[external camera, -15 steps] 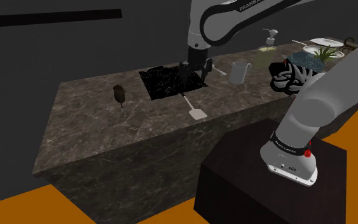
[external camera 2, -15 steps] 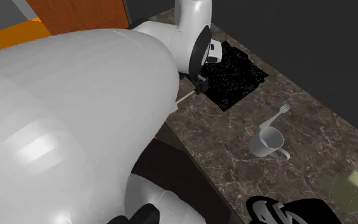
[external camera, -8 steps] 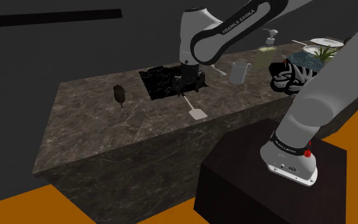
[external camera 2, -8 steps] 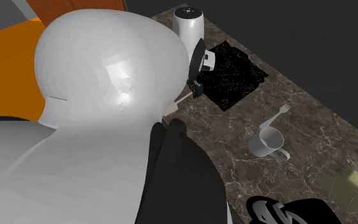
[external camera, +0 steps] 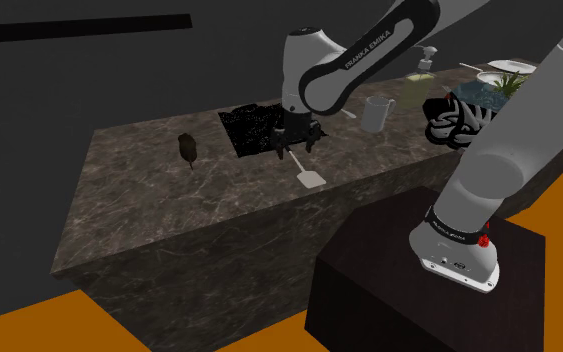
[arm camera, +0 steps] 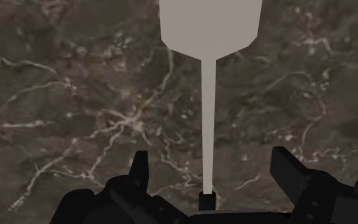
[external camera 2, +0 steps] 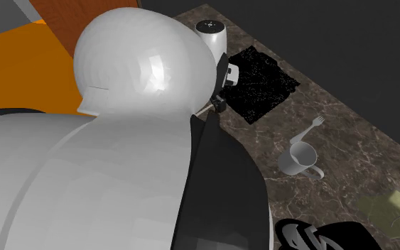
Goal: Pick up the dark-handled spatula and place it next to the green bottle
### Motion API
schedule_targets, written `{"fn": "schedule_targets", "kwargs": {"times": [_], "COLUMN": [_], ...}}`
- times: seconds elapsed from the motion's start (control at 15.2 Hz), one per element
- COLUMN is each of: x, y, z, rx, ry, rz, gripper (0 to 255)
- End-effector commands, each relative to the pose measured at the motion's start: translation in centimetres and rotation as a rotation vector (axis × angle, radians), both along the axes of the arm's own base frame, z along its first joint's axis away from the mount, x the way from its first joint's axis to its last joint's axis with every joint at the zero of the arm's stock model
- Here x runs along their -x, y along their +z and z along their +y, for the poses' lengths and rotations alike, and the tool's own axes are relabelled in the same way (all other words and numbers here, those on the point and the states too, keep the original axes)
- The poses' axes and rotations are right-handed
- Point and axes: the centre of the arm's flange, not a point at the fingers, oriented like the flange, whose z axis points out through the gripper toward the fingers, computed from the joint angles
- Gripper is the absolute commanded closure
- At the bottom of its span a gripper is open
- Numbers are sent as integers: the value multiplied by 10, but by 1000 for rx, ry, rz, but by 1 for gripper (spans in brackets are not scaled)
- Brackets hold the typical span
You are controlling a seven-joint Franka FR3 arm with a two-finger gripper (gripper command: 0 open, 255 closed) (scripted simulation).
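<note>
The spatula lies flat on the dark marble counter [external camera: 169, 200]; its pale blade [external camera: 312, 179] is near the front edge and its thin shaft [arm camera: 208, 121] runs back to a dark handle under my hand. My gripper [external camera: 294, 148] hangs low over the handle end, open. In the wrist view the fingers [arm camera: 139, 170] stand wide apart on either side of the shaft and do not touch it, and the blade [arm camera: 210, 25] lies ahead of the gripper [arm camera: 212, 173]. The pale green pump bottle [external camera: 419, 85] stands far off toward the shoulder view's right.
A black speckled mat [external camera: 259, 128] lies just behind the gripper. A grey mug [external camera: 376, 113] and a fork [external camera 2: 312, 128] sit between the spatula and the bottle. A small dark object [external camera: 187, 148] stands to the left; a black-and-white striped item [external camera: 454, 118], plates and a plant are at the far right.
The arm has swung down and the gripper has dropped lower over the spatula's handle end. The spatula has not moved.
</note>
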Motion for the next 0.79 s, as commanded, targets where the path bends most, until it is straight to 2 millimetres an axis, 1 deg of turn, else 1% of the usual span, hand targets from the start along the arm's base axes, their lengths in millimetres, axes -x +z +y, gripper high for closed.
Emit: {"fn": "schedule_targets", "kwargs": {"times": [0.0, 0.2, 0.26, 0.73], "x": [0, 0, 0, 0], "y": [-1, 0, 0, 0], "z": [0, 0, 0, 0], "rx": [0, 0, 0, 0], "ry": [0, 0, 0, 0], "rz": [0, 0, 0, 0], "gripper": [0, 0, 255, 255]}}
